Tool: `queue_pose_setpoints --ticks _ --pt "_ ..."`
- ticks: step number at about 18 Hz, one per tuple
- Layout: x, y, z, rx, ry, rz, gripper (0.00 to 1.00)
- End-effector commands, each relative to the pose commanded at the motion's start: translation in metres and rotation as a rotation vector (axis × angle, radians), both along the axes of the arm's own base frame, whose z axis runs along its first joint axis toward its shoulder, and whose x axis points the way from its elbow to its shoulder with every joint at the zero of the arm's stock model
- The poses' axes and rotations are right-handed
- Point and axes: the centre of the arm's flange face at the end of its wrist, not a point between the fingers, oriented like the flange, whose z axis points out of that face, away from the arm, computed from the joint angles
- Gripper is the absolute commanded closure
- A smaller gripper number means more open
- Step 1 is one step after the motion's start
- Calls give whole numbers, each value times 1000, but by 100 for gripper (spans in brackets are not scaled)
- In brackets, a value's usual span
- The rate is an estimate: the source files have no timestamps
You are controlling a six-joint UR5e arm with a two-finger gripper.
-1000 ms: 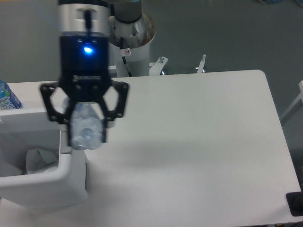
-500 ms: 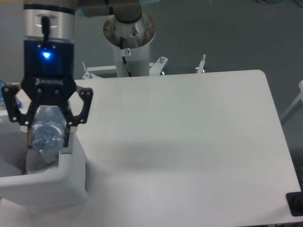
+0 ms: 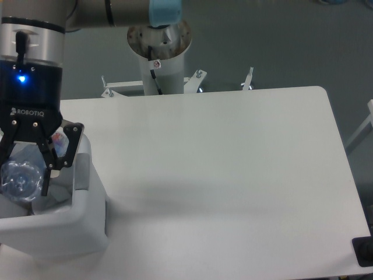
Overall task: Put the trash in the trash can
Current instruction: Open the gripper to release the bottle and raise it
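1. Your arm comes in from the top left, wrist tilted well off straight down, and you're looking through a fixed camera from above. The silver collar and the black body with its blue LED sit at the far left of frame.
2. The claw [image 3: 23, 178] hangs over the open mouth of the trash can [image 3: 81, 224], inside its right wall. Part of the claw is cut off by the left frame edge.
3. Claw state: fingers [image 3: 48, 169] closed in on the clear water bottle [image 3: 20, 179]. The bottle is held between them and seen end-on, so it reads as a round clear blob.
4. A bit of red shows just beside the right finger linkage. It's probably the bottle label, but too blurred for you to count on.
5. The bottle is above the bin opening, not resting on the bin floor as far as you can tell. Depth isn't readable from this angle.
6. A whitish crumpled piece shows inside the bin under the claw, mostly hidden.
7. The bin sits on the left end of the white table [image 3: 233, 157].
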Motion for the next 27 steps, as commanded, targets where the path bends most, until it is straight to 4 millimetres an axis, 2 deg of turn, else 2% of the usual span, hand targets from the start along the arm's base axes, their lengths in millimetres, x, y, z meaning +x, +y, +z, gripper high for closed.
queue_pose_setpoints --ticks 2,6,7,8,15,21,23,27 --pt "11 11 -16 -23 -11 -24 51" --pt "8 20 -33 -45 -22 -26 43" --pt "8 21 -36 -51 -24 -26 32" --pt "7 22 -40 -58 -21 -30 0" --pt "3 21 -56 -98 -20 -10 0" --pt "-53 -1 -59 -199 157 154 0" --pt "-65 -7 -58 -236 216 154 0" --pt "-80 -21 -67 -458 393 154 0"
